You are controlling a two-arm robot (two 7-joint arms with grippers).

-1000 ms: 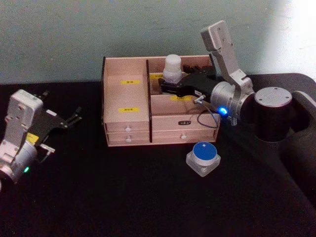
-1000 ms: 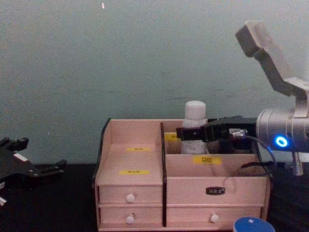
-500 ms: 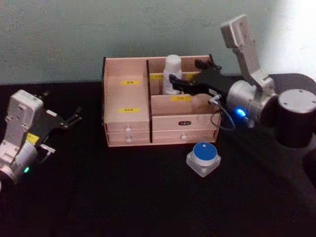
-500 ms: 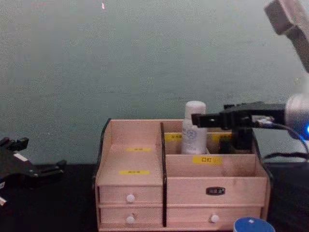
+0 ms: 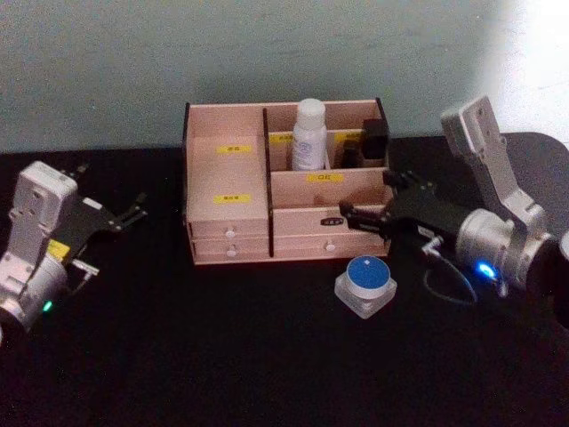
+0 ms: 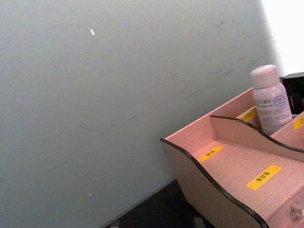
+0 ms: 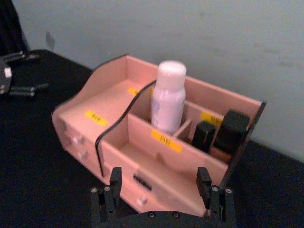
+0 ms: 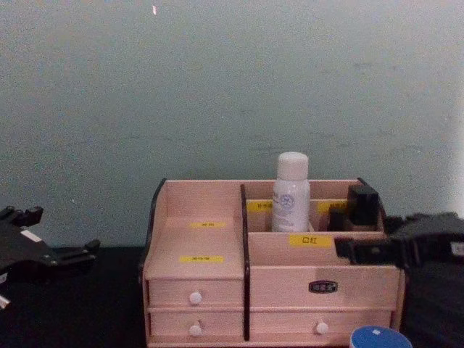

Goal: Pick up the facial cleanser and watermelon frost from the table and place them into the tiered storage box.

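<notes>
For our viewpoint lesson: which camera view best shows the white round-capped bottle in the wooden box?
Right wrist view: the white round-capped bottle shows large, nearly to its base. Head view: small; chest and left wrist views hide its lower part.

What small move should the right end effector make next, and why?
Probably lower the right end effector onto the blue-lidded jar and close on it. The white bottle already stands in the tiered storage box; the jar sits on the table before it, and the open, empty end effector is close by. The left end effector idles far left.
</notes>
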